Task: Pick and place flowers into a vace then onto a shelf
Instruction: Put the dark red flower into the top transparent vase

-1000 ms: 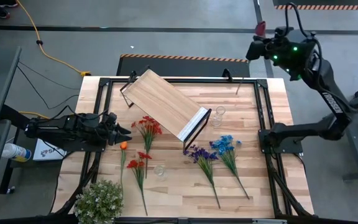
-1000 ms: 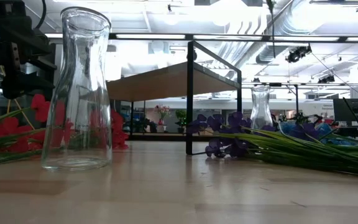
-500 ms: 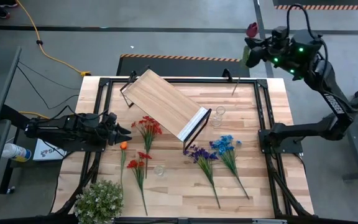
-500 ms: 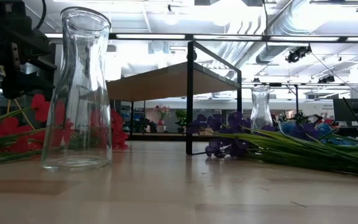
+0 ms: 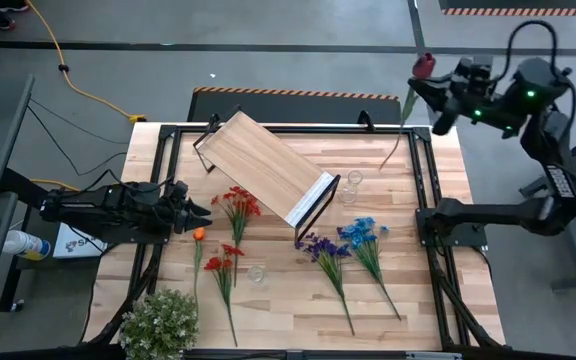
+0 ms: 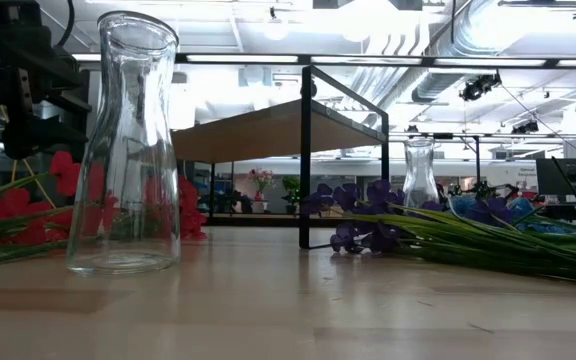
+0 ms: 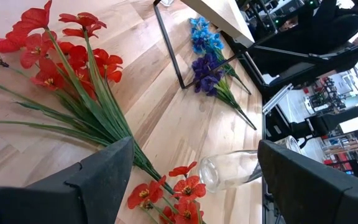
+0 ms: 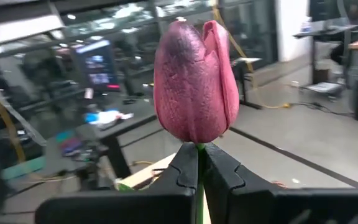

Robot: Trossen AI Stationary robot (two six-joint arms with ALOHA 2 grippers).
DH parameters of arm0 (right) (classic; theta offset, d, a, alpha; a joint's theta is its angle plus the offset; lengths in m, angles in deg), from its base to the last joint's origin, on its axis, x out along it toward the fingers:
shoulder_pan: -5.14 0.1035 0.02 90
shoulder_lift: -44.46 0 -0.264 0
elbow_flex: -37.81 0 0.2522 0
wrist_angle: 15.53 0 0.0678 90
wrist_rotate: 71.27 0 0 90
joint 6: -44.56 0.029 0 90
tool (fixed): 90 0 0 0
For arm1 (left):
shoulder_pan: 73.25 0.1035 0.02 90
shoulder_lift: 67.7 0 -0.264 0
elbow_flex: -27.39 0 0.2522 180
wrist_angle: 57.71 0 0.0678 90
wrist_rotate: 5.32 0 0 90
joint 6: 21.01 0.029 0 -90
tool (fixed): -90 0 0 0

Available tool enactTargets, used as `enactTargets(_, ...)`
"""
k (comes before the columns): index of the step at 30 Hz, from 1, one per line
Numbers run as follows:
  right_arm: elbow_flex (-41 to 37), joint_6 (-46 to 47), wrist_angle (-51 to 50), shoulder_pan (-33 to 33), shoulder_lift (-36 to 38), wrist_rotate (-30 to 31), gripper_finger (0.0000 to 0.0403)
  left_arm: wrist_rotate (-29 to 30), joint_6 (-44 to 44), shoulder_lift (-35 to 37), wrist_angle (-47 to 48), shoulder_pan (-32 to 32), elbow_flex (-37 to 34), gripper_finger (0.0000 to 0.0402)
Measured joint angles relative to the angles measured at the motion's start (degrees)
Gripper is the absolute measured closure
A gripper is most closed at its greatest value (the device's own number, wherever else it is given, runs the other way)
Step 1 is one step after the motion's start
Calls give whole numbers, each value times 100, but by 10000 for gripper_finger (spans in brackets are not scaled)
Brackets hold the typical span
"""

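The right hand is raised above the far right corner of the desk, clenched on the stem of a dark red tulip; in the right wrist view the two fingers press together on the green stem just below the bloom, and in the high view the stem trails down toward the far right edge of the desk. This looks like the carrying step: one flower is lifted and has yet to reach a vase. Two clear vases stand on the desk, one just beside the shelf's near-right bracket, the other toward the near edge between the red sprigs and the purple sprigs. The shelf sits askew across the far middle of the desk, bare on top. The remaining flowers lie flat on the desk: red and orange toward the left, purple and blue toward the right. The left hand waits low at the left edge near the red sprigs, its fingers spread apart and grasping nothing, as the left wrist view shows. The next move likely calls for swinging the tulip over the nearer vase by the shelf, turning the stem to hang straight down, and threading its tip through the narrow neck before letting go; the long, limp stem may be hard to aim.
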Motion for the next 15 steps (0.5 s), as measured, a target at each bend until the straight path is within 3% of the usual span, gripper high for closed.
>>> enactTargets(6, 0, 17, 3, 290, 257, -386, 403, 0, 0, 1, 0, 0, 0, 25)
enactTargets(15, 0, 17, 8, 685, 704, -419, 403, -1, 0, 1, 0, -2, 0, 25)
